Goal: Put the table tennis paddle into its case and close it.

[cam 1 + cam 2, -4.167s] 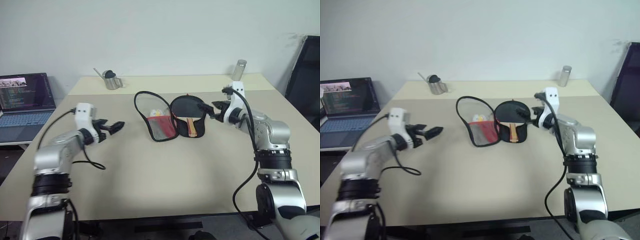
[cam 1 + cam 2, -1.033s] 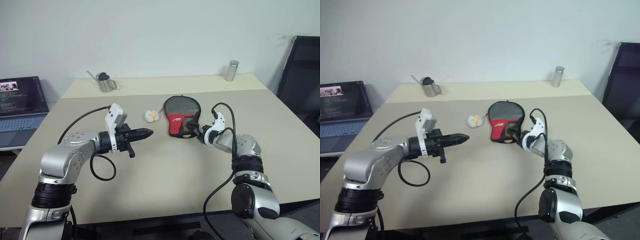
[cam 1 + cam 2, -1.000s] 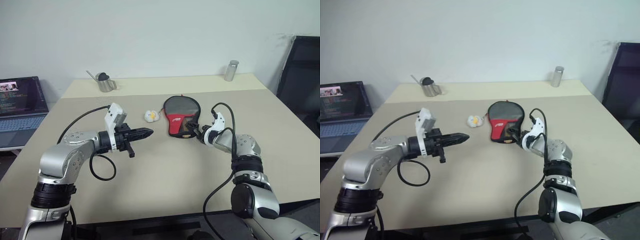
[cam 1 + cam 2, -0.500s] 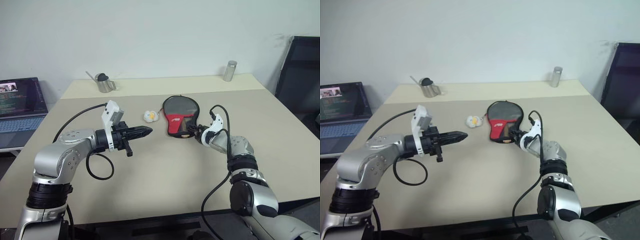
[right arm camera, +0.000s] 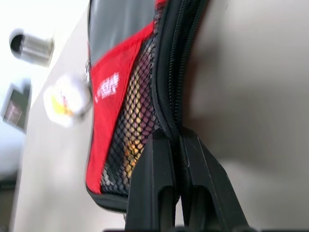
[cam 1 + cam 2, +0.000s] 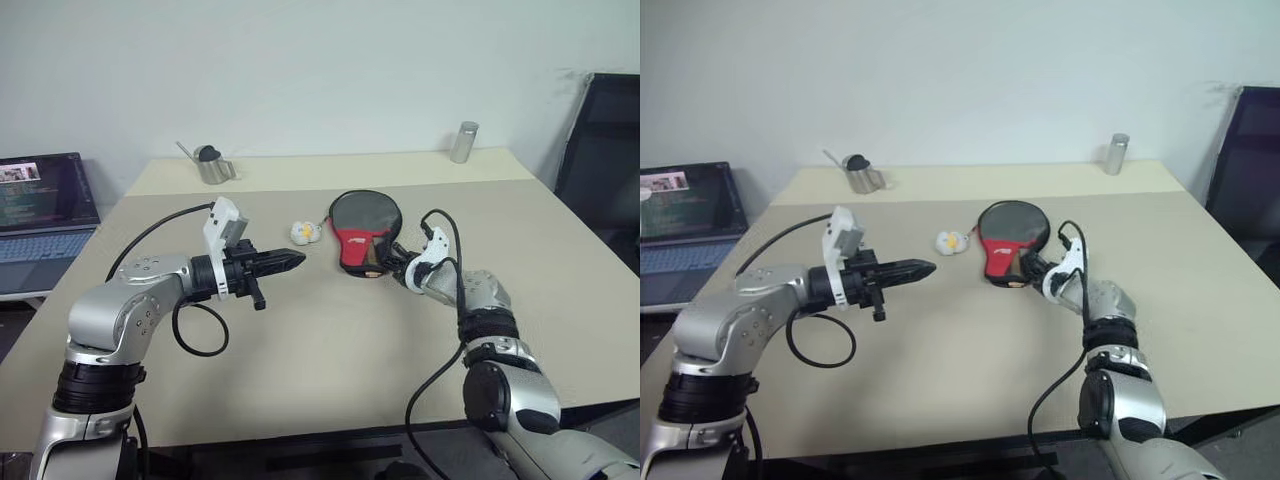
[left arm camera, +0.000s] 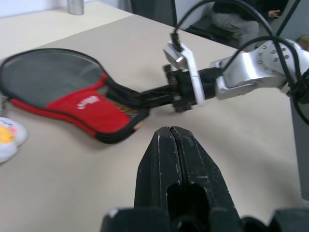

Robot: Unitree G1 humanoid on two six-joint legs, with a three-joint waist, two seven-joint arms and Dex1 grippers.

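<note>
Case: black and red pouch [image 6: 361, 228] lay flat on the table [image 6: 330, 330], near its middle, with the red logo panel and mesh pocket facing up and the narrow end toward the right arm.
Paddle: inside the case; a bit of wood and yellow showed through the mesh in the right wrist view, the rest was hidden.
Charm: small yellow-white plush [image 6: 304, 232] sat on the table just beside the case, on the robot's left of it.
Right gripper: [image 6: 390, 264] rested low at the case's narrow end, fingers [image 5: 155, 159] pressed together on the zipper edge of the case.
Left gripper: [image 6: 291, 262] hung above the table, well apart from the case, pointing toward it, fingers [image 7: 159, 159] closed together on nothing.
Cup: metal cup [image 6: 210, 166] stood at the far left of the table.
Can: silver can [image 6: 462, 141] stood at the far right corner.
Laptop: open laptop [image 6: 40, 210] sat on a lower surface beside the table, on the robot's left.
</note>
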